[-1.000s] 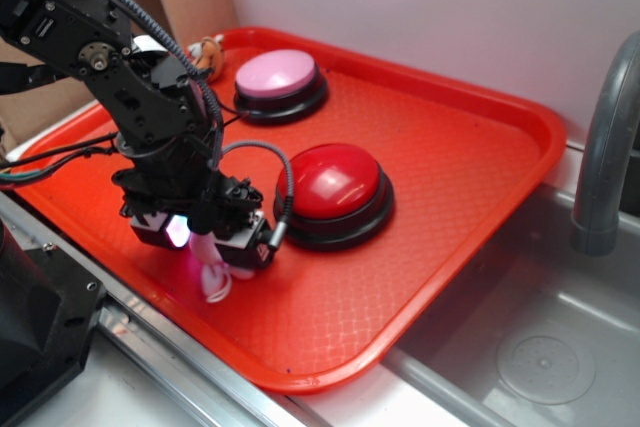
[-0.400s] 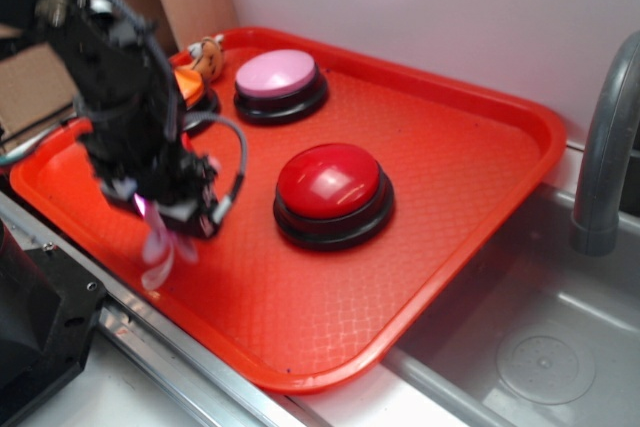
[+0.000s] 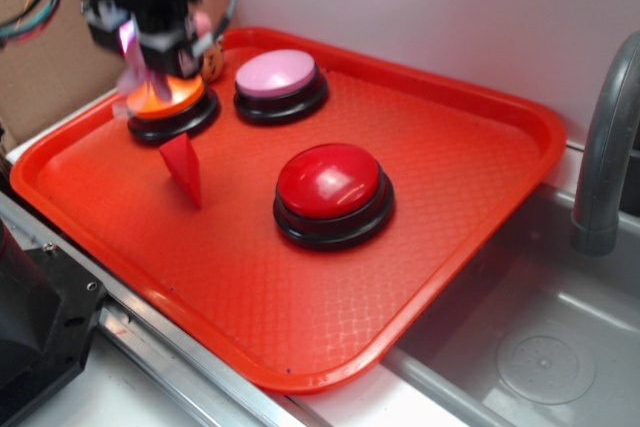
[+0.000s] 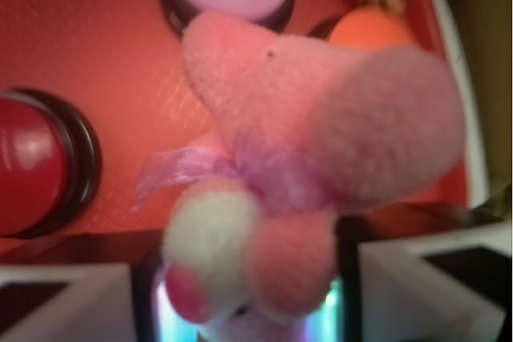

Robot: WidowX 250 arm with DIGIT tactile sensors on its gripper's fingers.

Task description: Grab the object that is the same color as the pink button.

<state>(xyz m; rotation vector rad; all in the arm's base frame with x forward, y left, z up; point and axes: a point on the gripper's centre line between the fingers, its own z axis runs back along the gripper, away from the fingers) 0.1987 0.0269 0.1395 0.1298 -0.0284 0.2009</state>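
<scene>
pink bunny (image 3: 131, 69) in raised end effector (image 3: 140, 39) above orange button (image 3: 167, 100)

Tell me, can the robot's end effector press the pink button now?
Probably not cleanly. The end effector is shut on the pink bunny, which hangs below it, over the orange button. The pink button is uncovered, but the bunny would touch first.
</scene>
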